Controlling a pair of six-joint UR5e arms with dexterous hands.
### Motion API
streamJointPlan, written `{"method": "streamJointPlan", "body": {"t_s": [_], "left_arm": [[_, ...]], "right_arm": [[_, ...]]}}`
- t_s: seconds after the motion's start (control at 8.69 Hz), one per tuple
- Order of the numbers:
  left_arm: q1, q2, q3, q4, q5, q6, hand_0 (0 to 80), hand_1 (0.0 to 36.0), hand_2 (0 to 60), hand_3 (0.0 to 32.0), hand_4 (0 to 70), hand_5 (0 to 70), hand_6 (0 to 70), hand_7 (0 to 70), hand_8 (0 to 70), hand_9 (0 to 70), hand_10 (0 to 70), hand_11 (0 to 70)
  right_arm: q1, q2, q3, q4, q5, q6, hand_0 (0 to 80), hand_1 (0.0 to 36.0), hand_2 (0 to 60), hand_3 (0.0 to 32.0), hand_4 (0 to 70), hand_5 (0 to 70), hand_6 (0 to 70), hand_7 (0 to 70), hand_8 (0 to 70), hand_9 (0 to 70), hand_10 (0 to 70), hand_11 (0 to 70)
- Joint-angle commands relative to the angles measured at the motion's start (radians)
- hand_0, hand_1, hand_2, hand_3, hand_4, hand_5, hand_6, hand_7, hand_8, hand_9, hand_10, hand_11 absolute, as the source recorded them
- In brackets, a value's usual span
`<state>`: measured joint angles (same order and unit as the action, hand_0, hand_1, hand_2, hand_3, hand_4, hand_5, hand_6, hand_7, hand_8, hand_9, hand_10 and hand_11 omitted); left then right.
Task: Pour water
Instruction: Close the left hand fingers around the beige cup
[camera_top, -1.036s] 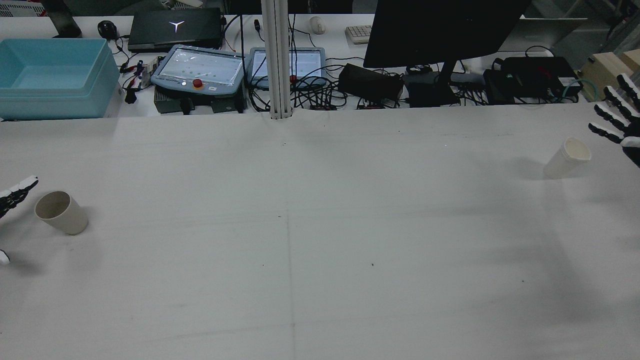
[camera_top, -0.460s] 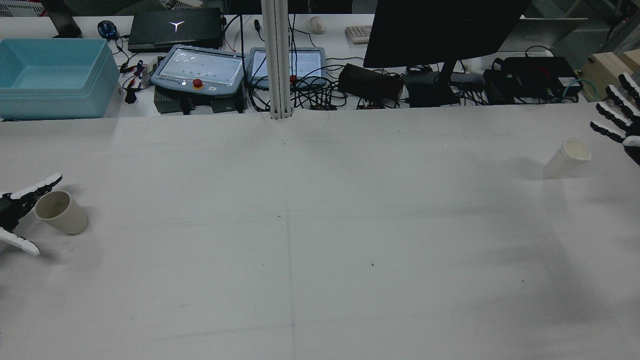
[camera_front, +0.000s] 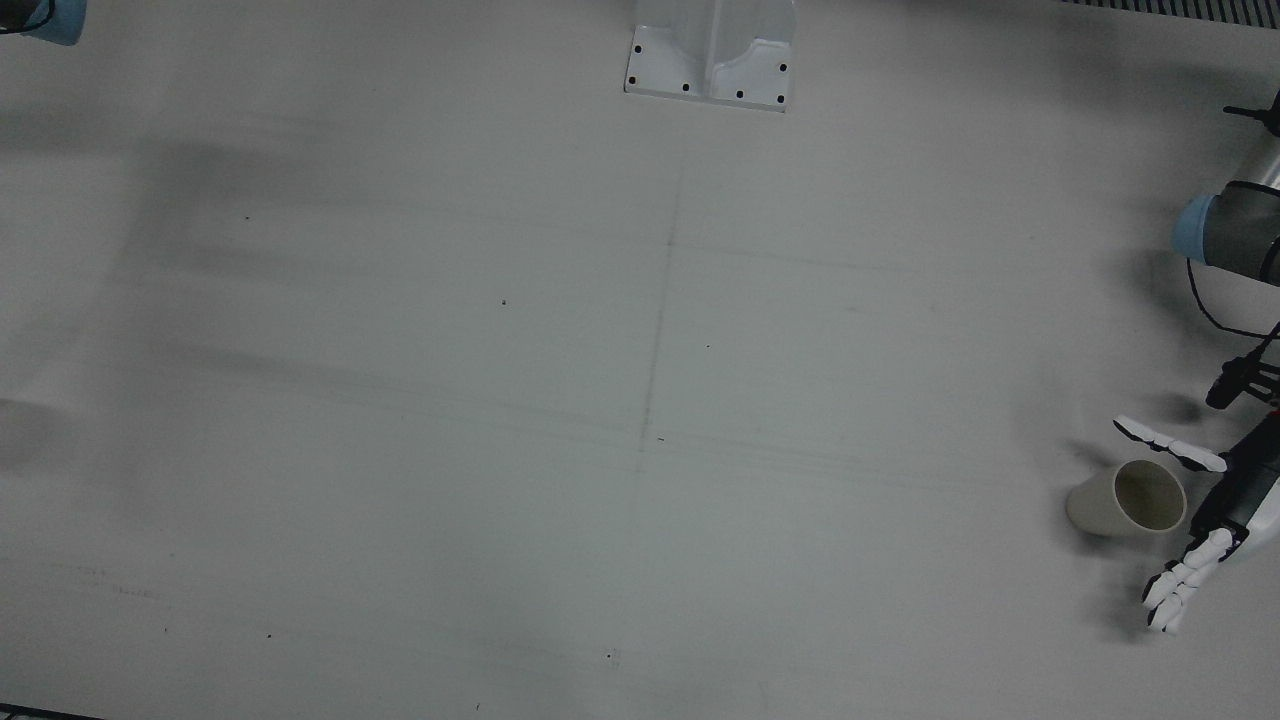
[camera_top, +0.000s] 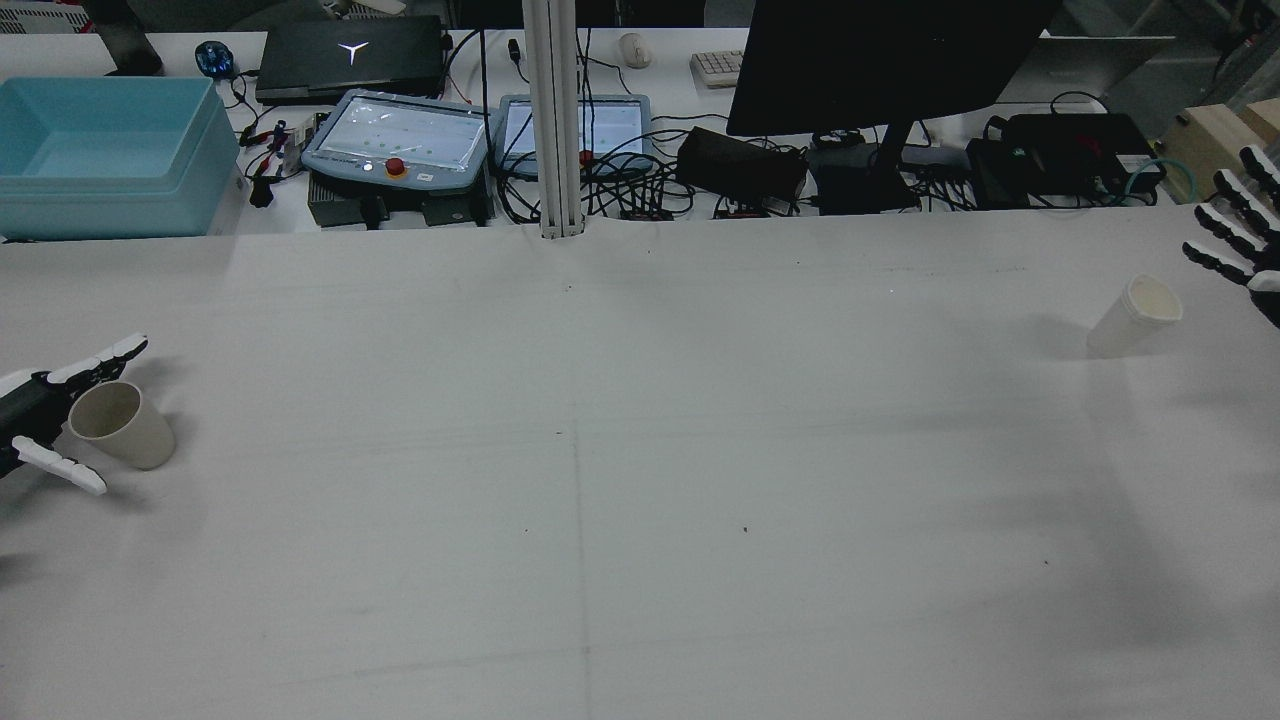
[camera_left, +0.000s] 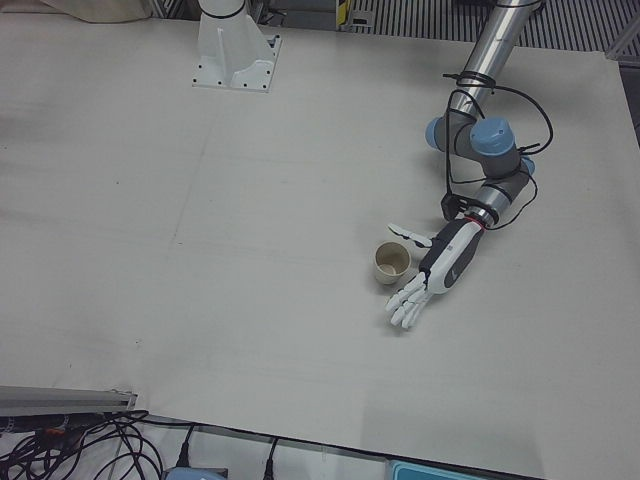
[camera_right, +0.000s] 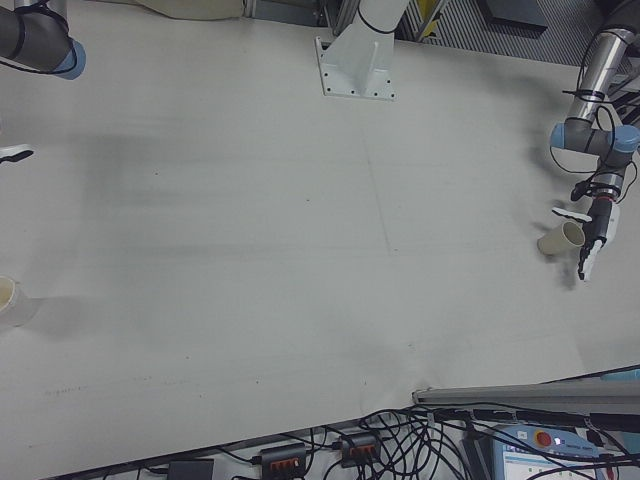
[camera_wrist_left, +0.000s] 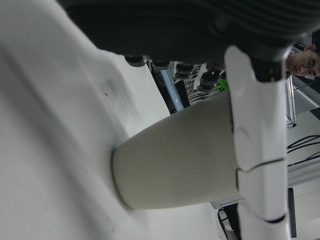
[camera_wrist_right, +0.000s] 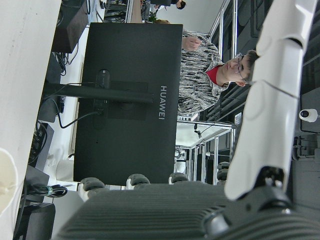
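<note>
A beige cup (camera_top: 122, 425) stands upright near the table's left edge; it also shows in the front view (camera_front: 1128, 497), the left-front view (camera_left: 392, 263) and the left hand view (camera_wrist_left: 175, 160). My left hand (camera_top: 45, 420) is open, with fingers (camera_top: 105, 358) behind the cup and the thumb in front, not closed on it. A white cup (camera_top: 1135, 313) stands at the far right, also seen in the right-front view (camera_right: 10, 300). My right hand (camera_top: 1245, 235) is open, just right of it and apart from it.
A white mast base (camera_front: 712, 60) stands at the robot's side of the table. Beyond the table's far edge are a teal bin (camera_top: 105, 155), teach pendants (camera_top: 400, 140), a monitor (camera_top: 880, 60) and cables.
My left hand has moved in toward the beige cup, so its fingers now straddle it. The right hand has not moved. Both cups stay put.
</note>
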<state>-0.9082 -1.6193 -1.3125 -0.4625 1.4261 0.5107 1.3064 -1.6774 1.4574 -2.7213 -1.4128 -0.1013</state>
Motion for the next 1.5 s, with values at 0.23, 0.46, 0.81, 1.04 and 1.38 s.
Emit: {"method": "streamJointPlan", "body": {"t_s": [0.23, 0.46, 0.81, 1.04, 1.38], "left_arm": [[0.026, -0.033, 0.003, 0.030, -0.001, 0.005, 65.2, 19.3, 0.0, 0.0, 17.7, 0.0, 2.5, 6.0, 0.0, 0.0, 0.0, 0.9], [0.043, -0.050, 0.003, 0.042, -0.003, 0.005, 64.6, 19.0, 0.0, 0.0, 18.3, 0.0, 2.6, 6.1, 0.0, 0.0, 0.0, 0.9], [0.043, -0.051, -0.010, 0.056, -0.050, -0.040, 79.5, 22.2, 0.0, 0.0, 22.2, 70.0, 3.7, 5.6, 0.3, 0.0, 0.2, 3.1], [0.043, -0.051, -0.010, 0.080, -0.062, -0.064, 80.0, 23.7, 0.0, 0.0, 28.1, 70.0, 5.0, 7.0, 0.8, 0.0, 1.3, 4.6], [0.043, -0.053, -0.010, 0.094, -0.078, -0.096, 74.7, 16.1, 0.0, 0.0, 61.3, 70.0, 9.8, 15.5, 2.2, 2.0, 4.3, 7.7]], "right_arm": [[-0.001, -0.002, -0.012, 0.000, 0.000, -0.001, 55.8, 22.0, 0.0, 23.8, 0.0, 4.9, 0.0, 0.0, 0.0, 0.0, 0.0, 0.0], [-0.001, -0.016, -0.014, 0.000, 0.002, -0.003, 55.3, 21.7, 0.2, 23.6, 0.0, 4.9, 0.0, 0.0, 0.0, 0.0, 0.0, 0.0], [0.004, -0.016, -0.017, 0.000, 0.002, -0.003, 54.9, 21.4, 0.0, 22.2, 0.0, 4.7, 0.0, 0.0, 0.0, 0.0, 0.0, 0.0], [0.008, -0.016, -0.017, 0.000, 0.000, -0.003, 54.8, 21.4, 0.0, 22.2, 0.0, 4.6, 0.0, 0.0, 0.0, 0.0, 0.0, 0.0], [0.017, -0.016, -0.019, 0.000, 0.000, -0.003, 54.6, 21.3, 0.5, 22.6, 0.0, 4.6, 0.0, 0.0, 0.0, 0.0, 0.0, 0.0]]}}
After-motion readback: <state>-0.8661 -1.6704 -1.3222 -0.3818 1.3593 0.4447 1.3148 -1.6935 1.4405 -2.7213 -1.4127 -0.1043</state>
